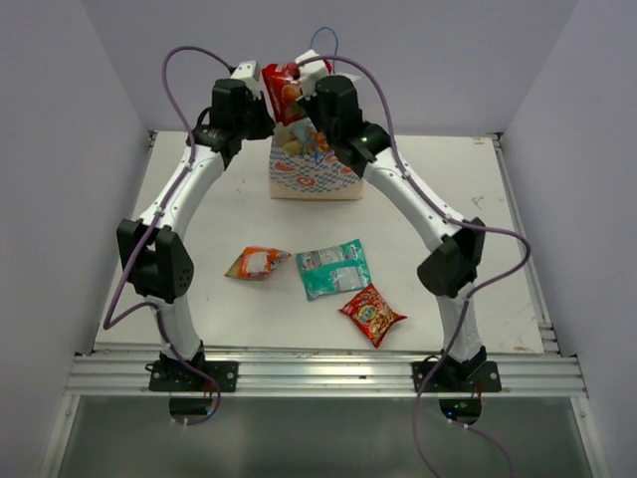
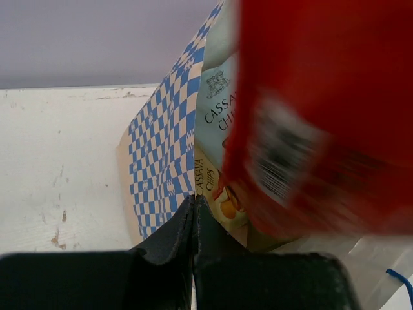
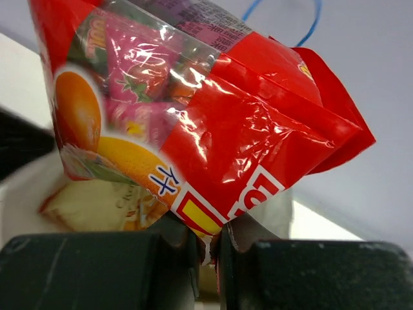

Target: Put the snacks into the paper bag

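The paper bag (image 1: 317, 177) stands at the back of the table, with packets showing in its mouth. My right gripper (image 1: 311, 100) is shut on a red snack packet (image 1: 283, 92) and holds it above the bag's mouth; in the right wrist view the gripper (image 3: 208, 236) pinches the packet's (image 3: 213, 123) lower corner. My left gripper (image 1: 261, 100) is at the bag's left top. In the left wrist view it (image 2: 194, 200) is shut on the bag's checked edge (image 2: 161, 155), next to a cream cassava chips packet (image 2: 216, 110) inside. The red packet (image 2: 322, 116) hangs blurred at the right.
Three snacks lie on the table in front: an orange packet (image 1: 257, 263), a teal-green packet (image 1: 332, 269) and a red-orange packet (image 1: 371, 313). A blue cord handle (image 3: 313, 22) rises behind the red packet. Walls close in on the table's left, back and right.
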